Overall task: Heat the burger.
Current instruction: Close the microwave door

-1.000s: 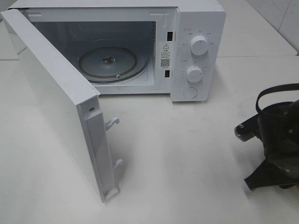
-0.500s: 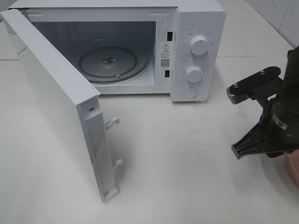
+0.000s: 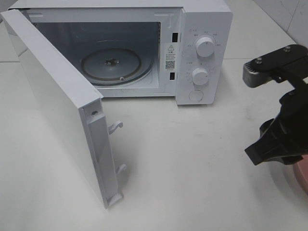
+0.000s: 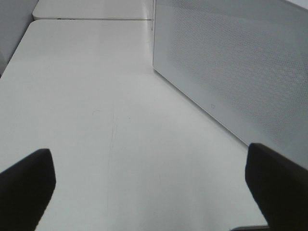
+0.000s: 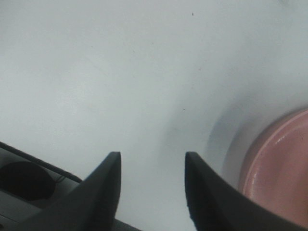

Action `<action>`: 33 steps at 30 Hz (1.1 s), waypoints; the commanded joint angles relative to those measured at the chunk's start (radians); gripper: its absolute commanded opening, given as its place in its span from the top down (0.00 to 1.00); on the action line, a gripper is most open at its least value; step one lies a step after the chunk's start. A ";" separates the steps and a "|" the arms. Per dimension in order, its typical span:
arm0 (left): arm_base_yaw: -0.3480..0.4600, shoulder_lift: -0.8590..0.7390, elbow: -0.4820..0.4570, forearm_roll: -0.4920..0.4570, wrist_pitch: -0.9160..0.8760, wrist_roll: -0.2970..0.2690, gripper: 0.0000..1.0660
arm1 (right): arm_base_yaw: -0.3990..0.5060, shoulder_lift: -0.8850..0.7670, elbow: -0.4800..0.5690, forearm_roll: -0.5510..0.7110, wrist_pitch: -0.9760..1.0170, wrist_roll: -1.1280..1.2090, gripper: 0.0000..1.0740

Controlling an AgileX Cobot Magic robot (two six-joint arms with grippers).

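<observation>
The burger is out of view in every frame. The white microwave [image 3: 204, 24] stands at the back with its door [image 3: 53, 106] swung wide open and its glass turntable [image 3: 115, 65] bare. My right gripper [image 3: 269, 149] hovers over the table at the right edge, beside a pink plate [image 3: 303, 175]. In the right wrist view the right gripper [image 5: 151, 156] is open and empty, with the pink plate's rim [image 5: 279, 163] just beside it. My left gripper [image 4: 148, 149] is open and empty over bare table, outside the door [image 4: 231, 72]; the exterior high view does not show it.
The open door reaches far forward on the left, with two latch hooks [image 3: 115, 127] on its edge. The microwave's two knobs [image 3: 205, 46] face front. The white table [image 3: 192, 168] stretches between the door and the right arm.
My right arm has lifted and unfolded at the right edge, its upper link rising. The pink plate's edge has come into view below it. The microwave has not moved.
</observation>
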 commanded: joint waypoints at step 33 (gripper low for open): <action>0.003 -0.006 -0.002 0.003 -0.008 -0.006 0.06 | -0.094 -0.649 0.196 0.038 0.228 -0.027 0.30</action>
